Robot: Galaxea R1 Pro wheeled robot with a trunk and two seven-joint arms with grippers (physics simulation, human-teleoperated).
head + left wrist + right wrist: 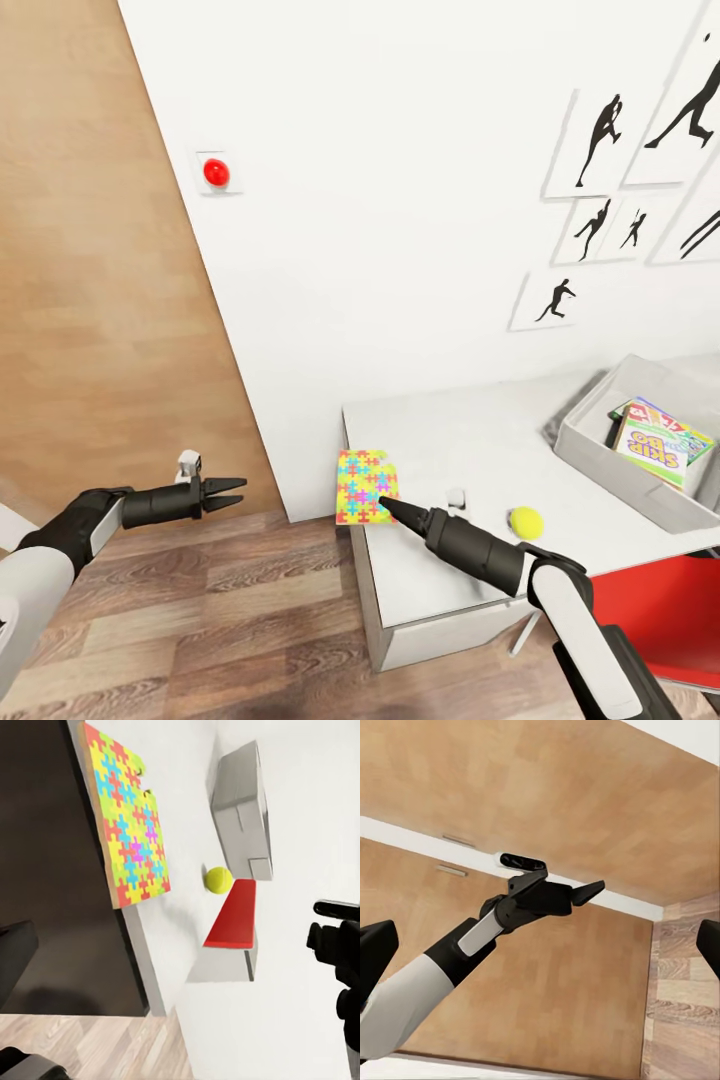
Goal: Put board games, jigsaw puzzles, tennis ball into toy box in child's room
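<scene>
While the right tool (384,503), wide open, is clear of the jigsaw puzzle (365,487) overhanging the desk (450,450) corner, the left tool (238,490) hovers slightly open beside it.

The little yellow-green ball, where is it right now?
In the head view the tennis ball lies on the table, near its front edge, between the jigsaw puzzle at the corner and the grey toy box.

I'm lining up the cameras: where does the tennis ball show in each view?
Head view: tennis ball on the table, lower right of centre.
Left wrist view: near centre.
Right wrist view: not in it.
Shared landmark: the jigsaw puzzle at the table's corner.
</scene>
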